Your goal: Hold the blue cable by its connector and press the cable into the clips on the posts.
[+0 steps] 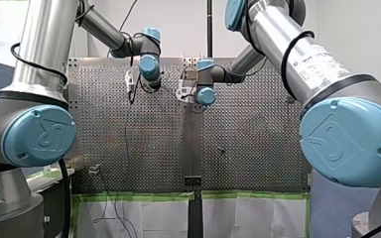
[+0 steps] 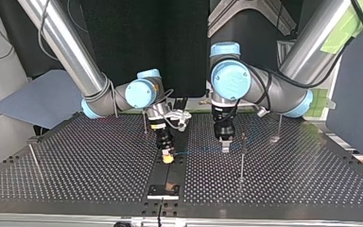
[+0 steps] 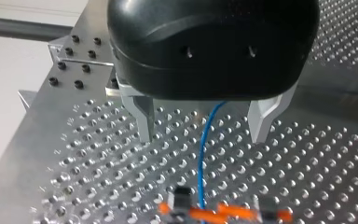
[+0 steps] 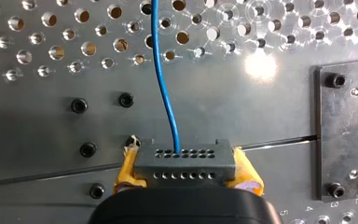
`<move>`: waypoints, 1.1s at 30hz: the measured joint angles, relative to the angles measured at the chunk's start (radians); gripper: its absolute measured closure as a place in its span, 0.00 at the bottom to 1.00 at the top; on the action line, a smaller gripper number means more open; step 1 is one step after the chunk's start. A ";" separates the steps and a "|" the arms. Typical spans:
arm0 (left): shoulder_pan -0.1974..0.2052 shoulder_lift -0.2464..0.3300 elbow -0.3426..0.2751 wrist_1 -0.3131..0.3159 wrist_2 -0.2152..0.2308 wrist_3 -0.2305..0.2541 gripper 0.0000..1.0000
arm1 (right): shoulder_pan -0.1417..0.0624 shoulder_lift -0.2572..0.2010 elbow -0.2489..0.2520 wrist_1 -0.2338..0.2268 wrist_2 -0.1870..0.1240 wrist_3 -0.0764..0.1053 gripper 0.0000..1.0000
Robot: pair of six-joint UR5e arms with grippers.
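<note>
At the top view's left edge a thin post is standing on the perforated worktop. Further right, at the worktop's middle seam, my right arm's claw is pointing down. Its yellow pads are clamping the grey connector from both sides. In the right wrist view the blue cable is leaving the connector's row of holes and running straight ahead of the claw over the worktop. In the top view the cable is stretching rightward toward my left arm's claw. That claw is standing wide, its metal fingers hanging well apart just above the worktop. The cable is passing between the fingers and touching neither. Just right of this claw a taller post is standing. Whether it is carrying a clip I cannot tell.
</note>
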 joint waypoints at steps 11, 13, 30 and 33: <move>-0.003 -0.019 0.000 0.037 -0.017 -0.005 0.00 | 0.003 0.000 0.000 -0.001 -0.004 0.000 1.00; -0.002 -0.023 0.003 0.036 -0.018 -0.006 0.00 | 0.005 0.001 0.000 -0.001 -0.004 0.000 1.00; -0.009 -0.083 0.126 -0.011 -0.046 -0.008 0.00 | 0.001 0.004 0.000 -0.006 -0.005 0.000 1.00; -0.009 -0.083 0.128 -0.007 -0.047 -0.001 0.00 | 0.001 0.005 0.000 -0.007 -0.007 0.000 1.00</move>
